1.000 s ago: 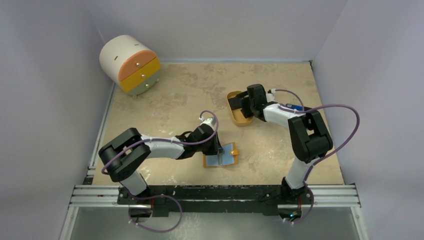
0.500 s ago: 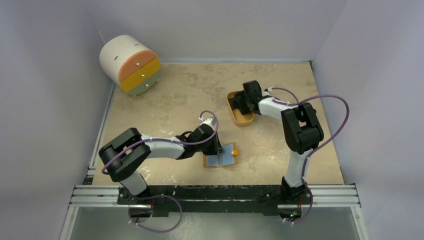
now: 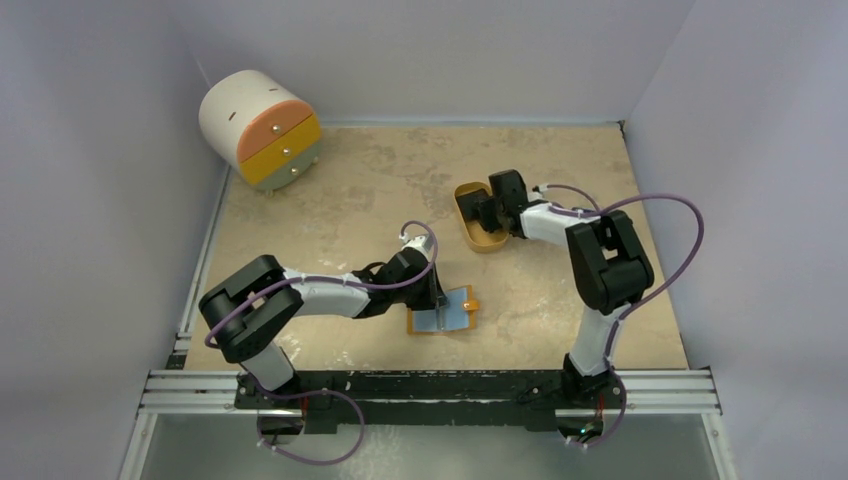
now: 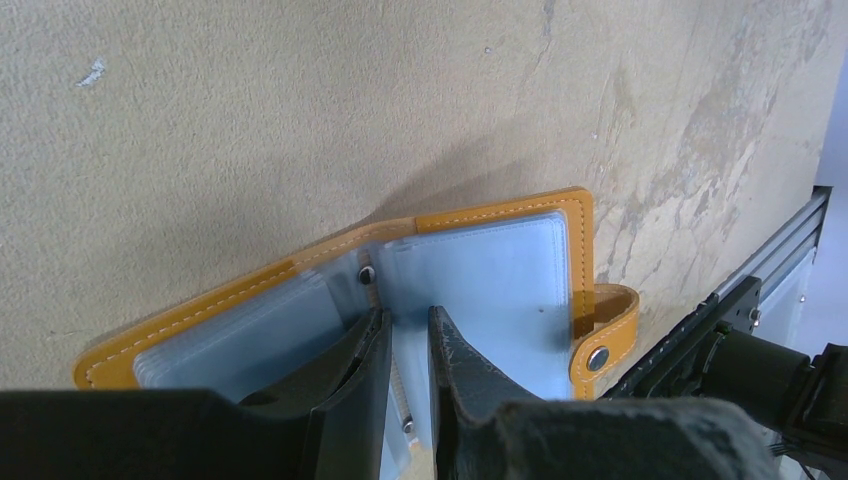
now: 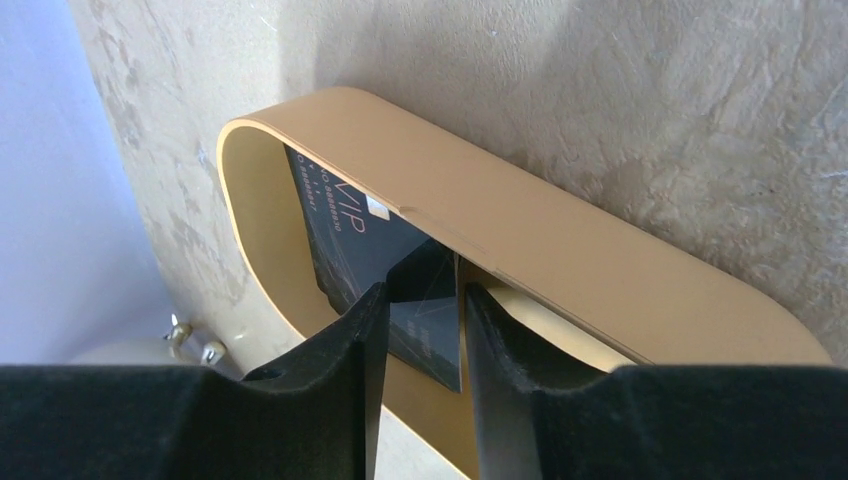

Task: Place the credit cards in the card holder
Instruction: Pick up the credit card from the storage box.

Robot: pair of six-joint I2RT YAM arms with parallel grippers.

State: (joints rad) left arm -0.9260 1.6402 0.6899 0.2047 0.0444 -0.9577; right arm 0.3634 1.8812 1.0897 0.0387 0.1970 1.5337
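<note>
The orange-tan card holder [image 3: 450, 315] lies open near the table's front, its pale blue sleeves up; it also shows in the left wrist view [image 4: 500, 275]. My left gripper [image 3: 438, 300] presses on it at the spine, jaws nearly shut around a sleeve edge [image 4: 408, 325]. A black credit card [image 5: 350, 235] with light "VIP" lettering leans inside the orange oval tray [image 5: 560, 250]. My right gripper [image 5: 422, 300] reaches into the tray [image 3: 478, 242], its narrowly open jaws straddling the card's corner. In the top view the gripper [image 3: 484, 212] hides part of the card.
A white round drawer unit [image 3: 262, 128] with orange and yellow drawers stands at the back left. Grey walls close in the table on three sides. The metal rail [image 3: 430, 385] runs along the near edge.
My right gripper settled lower into the oval tray around the card. The left gripper and the card holder have not moved.
</note>
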